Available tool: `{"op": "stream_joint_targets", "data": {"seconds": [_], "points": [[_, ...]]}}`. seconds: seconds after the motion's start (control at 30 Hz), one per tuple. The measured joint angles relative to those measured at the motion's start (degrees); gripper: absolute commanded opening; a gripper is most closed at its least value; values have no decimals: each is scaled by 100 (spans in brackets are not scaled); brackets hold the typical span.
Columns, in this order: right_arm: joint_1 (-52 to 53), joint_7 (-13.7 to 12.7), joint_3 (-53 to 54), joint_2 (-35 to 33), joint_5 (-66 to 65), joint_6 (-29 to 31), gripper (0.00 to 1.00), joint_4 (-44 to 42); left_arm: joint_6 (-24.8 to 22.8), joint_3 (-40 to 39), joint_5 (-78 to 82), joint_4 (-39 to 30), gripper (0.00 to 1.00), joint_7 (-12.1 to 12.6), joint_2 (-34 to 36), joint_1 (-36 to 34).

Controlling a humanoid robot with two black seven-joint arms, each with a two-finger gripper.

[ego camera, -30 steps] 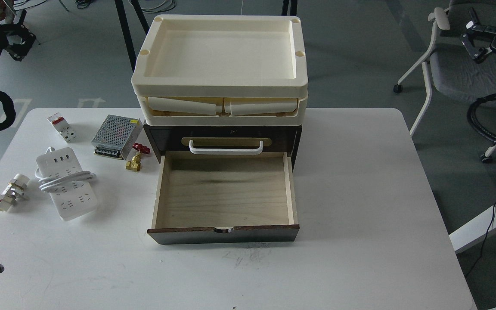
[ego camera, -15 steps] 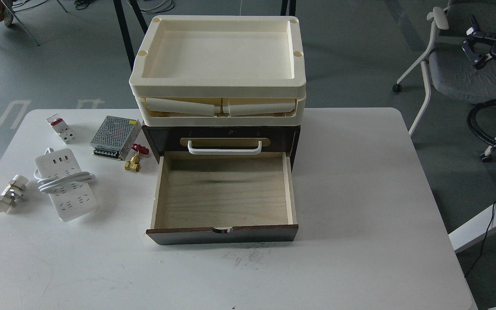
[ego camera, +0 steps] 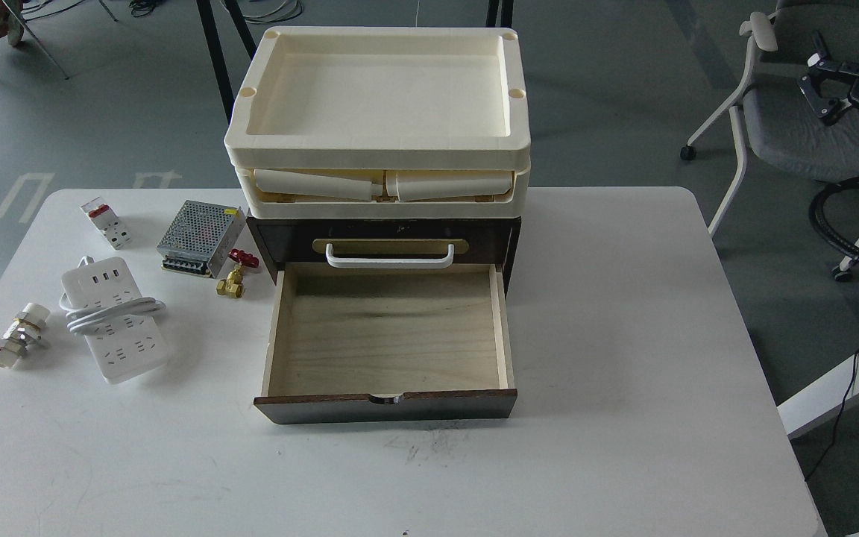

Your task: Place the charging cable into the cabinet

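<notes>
The charging cable is a white power strip with its thick white cord coiled across its middle. It lies flat on the white table, left of the cabinet. The cabinet is a dark brown drawer unit with a white bar handle. Its lower drawer is pulled out and its pale wood inside is bare. My right gripper hangs off the table at the far right, over a chair, with its fingers apart and nothing in them. My left arm and gripper are out of view.
Cream plastic trays are stacked on the cabinet. Left of the cabinet lie a silver perforated power-supply box, a white-and-red breaker, a brass valve with a red handle and a white fitting. A grey chair stands at the right.
My left arm, seen at the left edge a second ago, has pulled back out of view. The right gripper has barely shifted. The charging cable and drawer have not moved.
</notes>
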Motion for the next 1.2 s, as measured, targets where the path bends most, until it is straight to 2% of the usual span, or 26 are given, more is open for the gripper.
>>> {"op": "stream_joint_targets", "data": {"seconds": [0.23,0.5,0.67,0.77,0.97,1.03,1.2], "points": [[-147,0,29,-14,0,0,100,-11,2,-62,2128,-344,100,-76,281,1],[-278,0,56,-43,0,0,100,-39,1,-56,4898,-1388,100,-80,350,1],[-309,0,63,-45,3,0,100,-65,3,191,6041,-1826,99,-81,588,28],[-335,0,65,-45,9,0,100,-68,3,778,7055,-2120,99,-81,816,66],[-389,2,66,-45,17,0,100,-78,3,2860,8900,-2167,99,-80,1291,81],[-404,2,65,-45,17,0,100,-78,59,3287,9158,-2047,98,-79,1334,81],[-429,2,66,-19,18,0,100,-78,599,3908,9925,-1425,98,-77,1089,132]]}}
